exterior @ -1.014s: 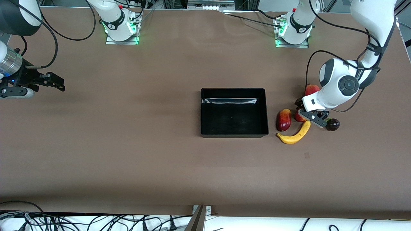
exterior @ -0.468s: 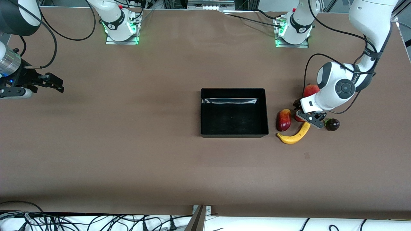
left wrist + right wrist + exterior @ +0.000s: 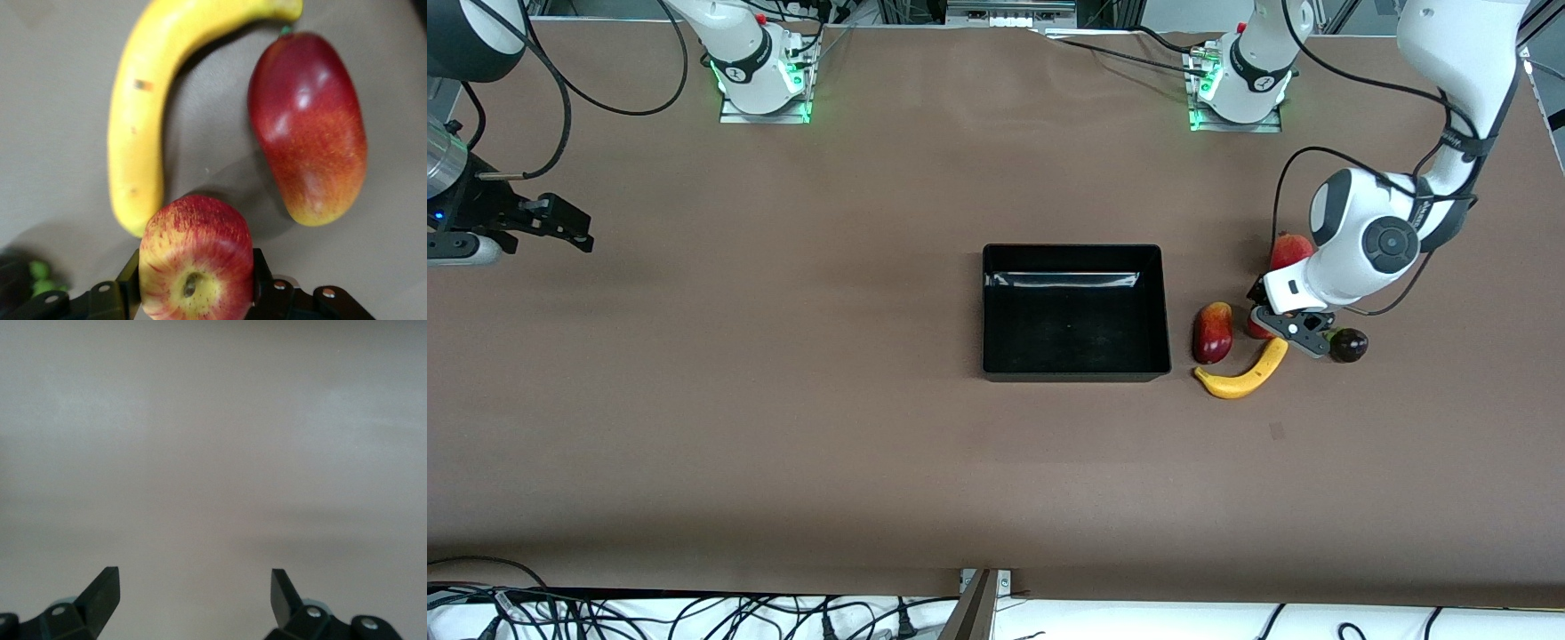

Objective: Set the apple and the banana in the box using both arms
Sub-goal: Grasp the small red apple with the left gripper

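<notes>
We see the left gripper (image 3: 1273,322) low at the right of the front view, down among a cluster of fruit, and in the left wrist view its 2 fingers (image 3: 261,280) press against either side of the apple (image 3: 195,259), so we read it as clamped on that fruit. In the front view only a red sliver of the apple (image 3: 1256,328) shows beside the gripper. The banana (image 3: 1246,372) lies on the table (image 3: 783,400) just below the gripper in the frame, its upper tip close to the apple. In the wrist view the banana (image 3: 150,100) curves away from the apple, and the mango-like fruit (image 3: 308,127) lies beside it. That same fruit (image 3: 1213,332) sits between the banana and the box (image 3: 1075,369) in the front view. The box stands at the centre of the frame with nothing in it. A red pomegranate (image 3: 1288,249) shows above the gripper, partly hidden by the arm, and a dark purple fruit (image 3: 1349,344) lies at the gripper's right in the frame.

The right gripper (image 3: 569,227) waits at the upper left of the frame over bare table, its fingers (image 3: 103,590) spread apart.
</notes>
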Available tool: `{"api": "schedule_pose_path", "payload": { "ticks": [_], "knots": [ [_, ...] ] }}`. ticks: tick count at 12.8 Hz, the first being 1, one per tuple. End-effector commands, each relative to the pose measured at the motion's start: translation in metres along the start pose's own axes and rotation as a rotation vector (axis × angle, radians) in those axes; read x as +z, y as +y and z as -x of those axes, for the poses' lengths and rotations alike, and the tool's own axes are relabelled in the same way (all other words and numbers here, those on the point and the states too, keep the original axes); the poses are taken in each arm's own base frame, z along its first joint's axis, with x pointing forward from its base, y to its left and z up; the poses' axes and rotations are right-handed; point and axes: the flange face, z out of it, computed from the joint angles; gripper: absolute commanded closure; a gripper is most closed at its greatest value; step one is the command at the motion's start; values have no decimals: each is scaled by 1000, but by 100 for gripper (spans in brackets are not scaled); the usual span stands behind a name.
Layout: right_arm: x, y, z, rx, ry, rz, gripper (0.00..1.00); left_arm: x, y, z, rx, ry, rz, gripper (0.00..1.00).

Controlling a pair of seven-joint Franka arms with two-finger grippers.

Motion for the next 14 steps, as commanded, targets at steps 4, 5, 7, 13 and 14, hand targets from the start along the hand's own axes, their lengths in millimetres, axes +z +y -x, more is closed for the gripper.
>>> {"api": "schedule_pose_path", "payload": {
  "ticks": [4,5,7,13,14],
  "knots": [
    [8,3,9,6,-110,6,0,-137,109,-66,-63,62,45,100],
    [4,4,8,6,-97,13,0,-150,137,-85,-79,71,60,100],
    [-13,3,5,-3,-70,23,0,-151,185,-111,-142,81,84,100],
    [-21,-5,9,-13,-95,22,0,-97,339,-168,-443,42,202,100],
    [-21,-2,6,-5,-83,15,0,-89,346,-180,-468,54,218,100]
  ]
}}
